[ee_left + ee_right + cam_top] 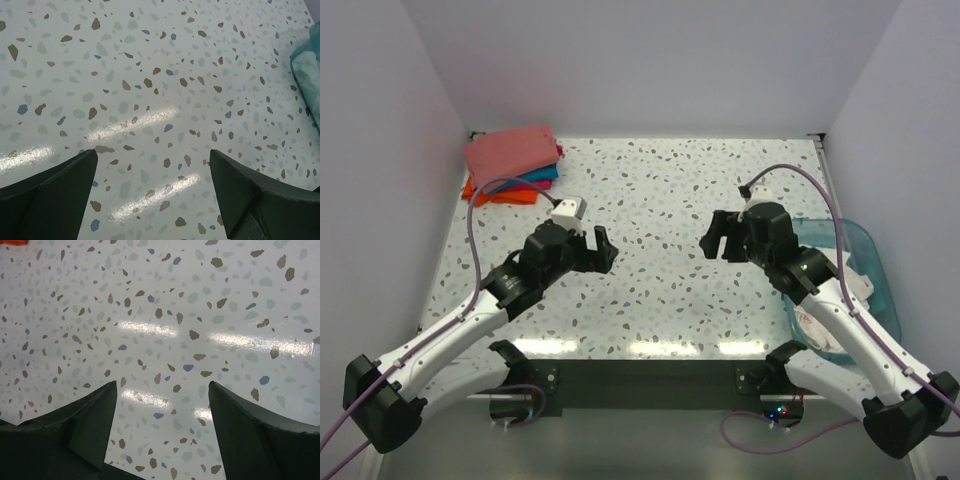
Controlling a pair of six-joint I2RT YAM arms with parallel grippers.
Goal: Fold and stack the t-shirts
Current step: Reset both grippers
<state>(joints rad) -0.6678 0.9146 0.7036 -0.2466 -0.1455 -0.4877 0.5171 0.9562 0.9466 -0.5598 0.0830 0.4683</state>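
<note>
A stack of folded t-shirts sits at the table's far left corner. The salmon-red one (511,150) lies on top, with teal-blue (542,174), magenta-pink (542,185) and orange (500,194) edges showing under it. My left gripper (601,250) is open and empty over bare table, right of and nearer than the stack; its wrist view (152,155) shows only tabletop between the fingers. My right gripper (713,236) is open and empty near the table's middle right, also over bare tabletop (162,385). An orange sliver (12,242) shows at the right wrist view's top left corner.
A translucent blue plastic tub (865,262) with something white inside stands at the right edge of the speckled table (660,200), beside my right arm; its edge shows in the left wrist view (307,70). White walls close in the left, back and right.
</note>
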